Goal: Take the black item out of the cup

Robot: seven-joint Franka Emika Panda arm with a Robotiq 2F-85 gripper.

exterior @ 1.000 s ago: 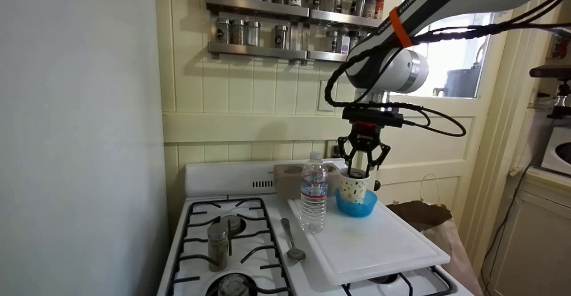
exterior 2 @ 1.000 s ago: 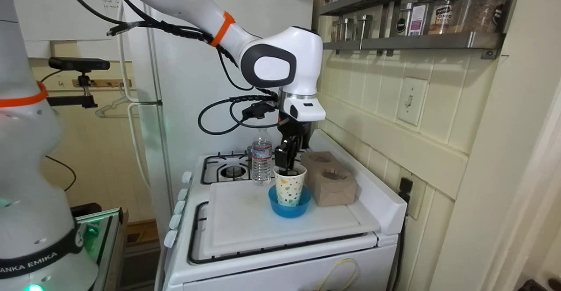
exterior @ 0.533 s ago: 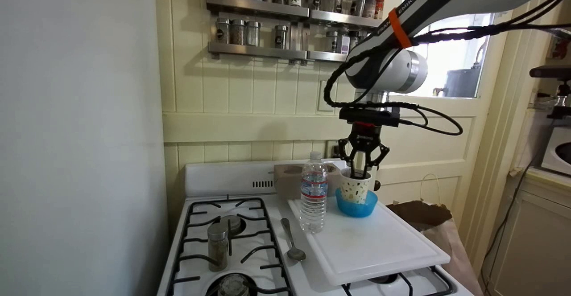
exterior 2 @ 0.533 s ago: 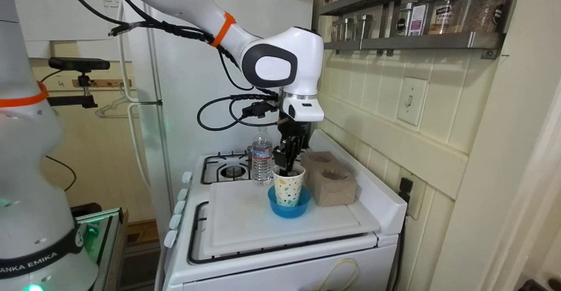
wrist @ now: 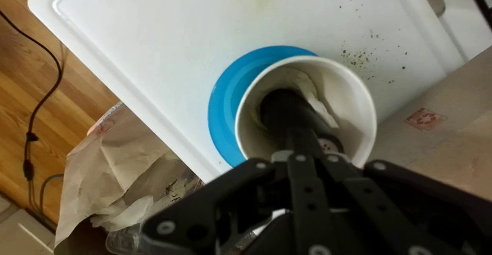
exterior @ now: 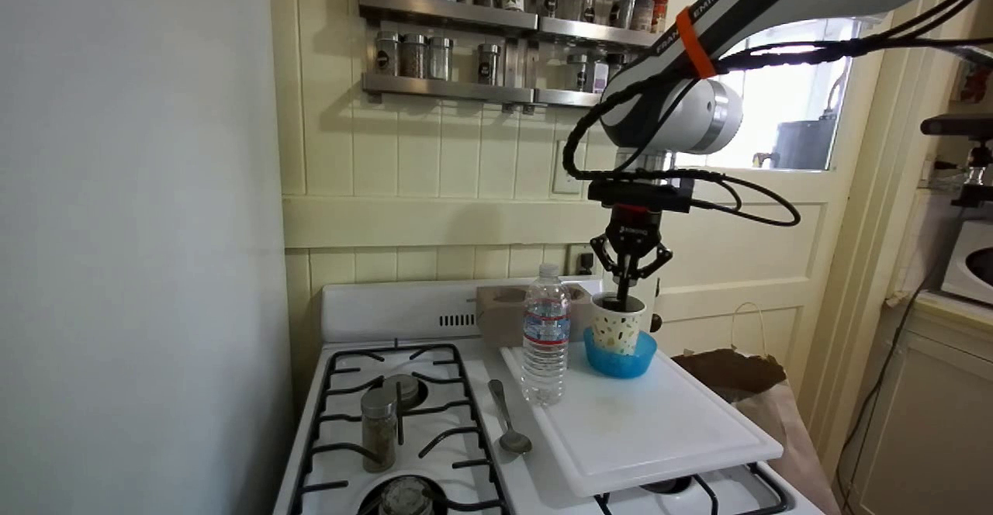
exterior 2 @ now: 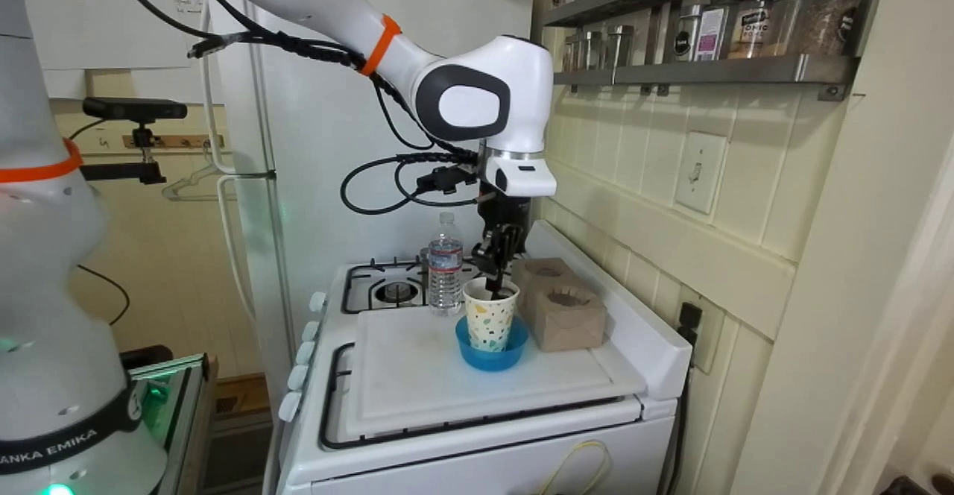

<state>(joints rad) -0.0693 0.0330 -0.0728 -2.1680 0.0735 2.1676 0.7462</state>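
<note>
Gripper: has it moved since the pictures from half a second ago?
Yes, slightly upward: in an exterior view, the body of the gripper sits a little higher against the light switch.

Speckled cup point(exterior 2: 490, 325) stands upright; black item point(wrist: 286, 109) inside.

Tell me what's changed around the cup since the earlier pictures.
The gripper went from open to closed and rose slightly; whether it holds the black cylinder is unclear. The patterned paper cup shifted or tipped very slightly away from the wall. Unchanged: the cylinder inside the cup, the cup in the blue bowl, the water bottle and metal spoon.
</note>
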